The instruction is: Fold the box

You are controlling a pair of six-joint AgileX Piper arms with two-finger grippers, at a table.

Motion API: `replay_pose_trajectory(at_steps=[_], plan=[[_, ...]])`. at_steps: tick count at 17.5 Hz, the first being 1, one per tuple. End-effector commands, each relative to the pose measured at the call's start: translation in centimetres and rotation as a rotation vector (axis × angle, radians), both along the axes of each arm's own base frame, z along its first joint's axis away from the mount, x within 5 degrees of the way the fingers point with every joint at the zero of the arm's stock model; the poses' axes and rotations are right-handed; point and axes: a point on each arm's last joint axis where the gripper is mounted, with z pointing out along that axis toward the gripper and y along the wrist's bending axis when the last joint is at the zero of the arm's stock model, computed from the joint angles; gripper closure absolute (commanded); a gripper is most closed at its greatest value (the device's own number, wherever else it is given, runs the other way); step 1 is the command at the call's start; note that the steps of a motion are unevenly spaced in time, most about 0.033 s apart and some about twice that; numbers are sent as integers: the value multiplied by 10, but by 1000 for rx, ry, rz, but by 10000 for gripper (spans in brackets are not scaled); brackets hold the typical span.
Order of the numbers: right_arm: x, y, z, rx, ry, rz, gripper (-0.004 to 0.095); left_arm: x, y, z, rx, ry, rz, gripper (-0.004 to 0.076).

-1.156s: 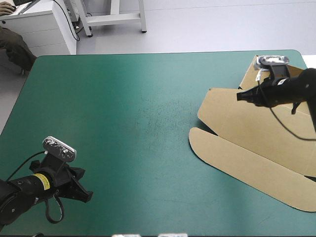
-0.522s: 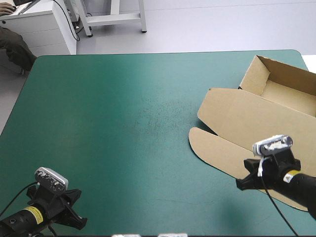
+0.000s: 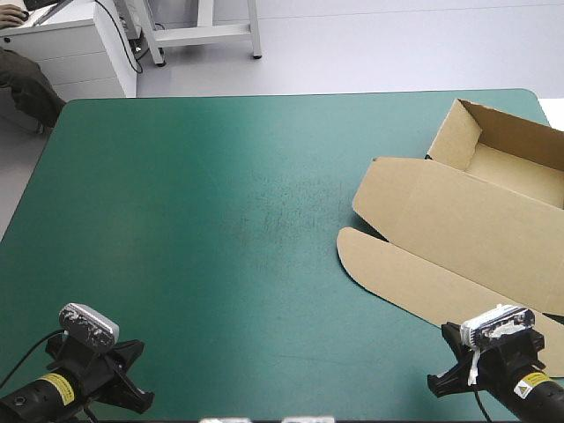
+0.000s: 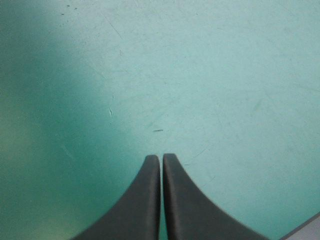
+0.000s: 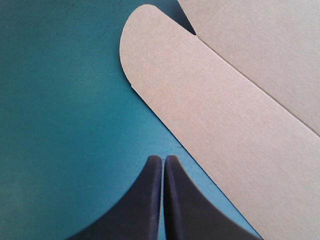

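Near the counter's (image 3: 220, 194) front edge, both arms have pulled back since the earlier frames. The right hand (image 5: 163, 159) was over the tray at the far right, then over the front flap, and now sits low at the front right corner. The left hand (image 4: 161, 157) has dropped closer to the front left corner. The box (image 3: 458, 229) has not moved since just before. The brown box lies on the right part of the counter as an open tray (image 3: 515, 167) with raised walls toward the far right corner, running out past the picture's right side. Its lid (image 3: 449, 216) lies flat, reaching toward the counter's middle. A long front flap with a rounded end (image 5: 150, 55) lies flat on the teal-green cover along the lid's near side, with a crease line between flap and lid. The right hand's black fingers are pressed together in a pointed arch, gripping nothing, over bare cover just beside the flap's edge. The left hand is also closed and empty, over bare teal-green cover with faint scratches (image 4: 158, 130), well apart from the box. Nothing lies on the box or blocks it.
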Motion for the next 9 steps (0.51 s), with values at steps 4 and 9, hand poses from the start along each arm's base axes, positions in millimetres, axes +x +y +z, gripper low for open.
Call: replay_pose_trajectory(at_steps=[4,9], plan=[[3,2,12,61,-66,-11,909,3,-2,11,-45,-57,1,731],[3,2,13,67,-65,-9,928,3,-2,11,-45,-57,1,731]])
